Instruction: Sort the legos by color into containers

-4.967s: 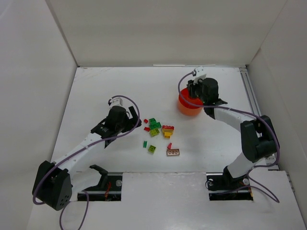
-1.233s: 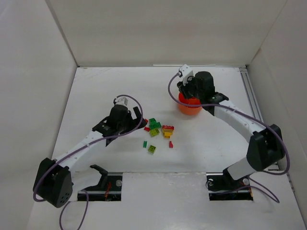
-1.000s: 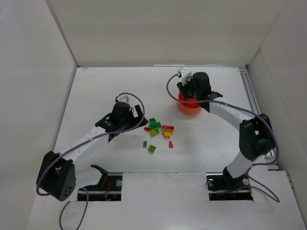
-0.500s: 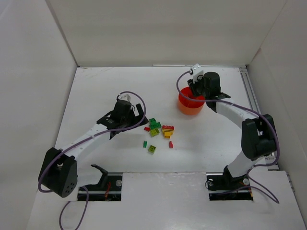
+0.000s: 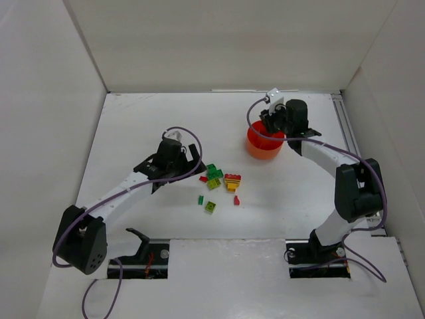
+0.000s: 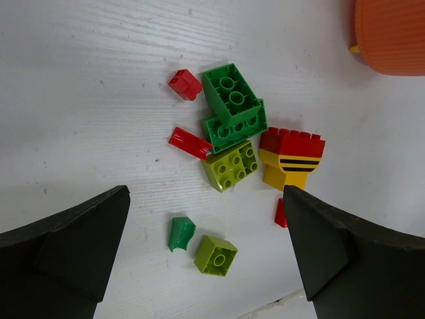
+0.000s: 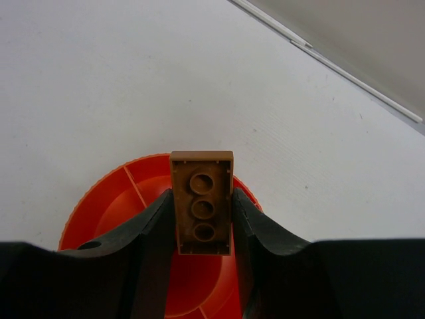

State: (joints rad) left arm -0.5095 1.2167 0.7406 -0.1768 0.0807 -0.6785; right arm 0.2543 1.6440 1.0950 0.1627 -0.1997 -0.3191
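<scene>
**Right arm.** The right fingers (image 7: pixel 156 226) are clamped on the long sides of a brown brick (image 7: pixel 202 211), with its hollow underside and three round tubes turned toward the wrist. It hangs above the orange bowl (image 7: pixel 113 206), whose dividers show to the left of the grip. Which compartment lies under the brick cannot be told. The bowl stands on the bench (image 5: pixel 133 119) at the far right, well apart from the other legos.

**Left arm.** The left fingers (image 6: pixel 80 232) stand wide apart and hold nothing, hovering over the loose pile. It holds a green double brick (image 6: pixel 232 106), a lime brick (image 6: pixel 231 165) touching it, and a red-and-yellow piece (image 6: pixel 290 156) just beside. Nearby lie a small green piece (image 6: pixel 180 232), a small lime cube (image 6: pixel 216 254) and red slivers (image 6: pixel 190 142).

**Handling, as judged.** Each brick is light, stiff and smooth-sided, and not fragile, so a modest squeeze across two parallel flat faces should suffice. Small pieces may skid or tip on the bench if met off-centre. Touching bricks are best taken at a free side, lest a neighbour be dragged along.
</scene>
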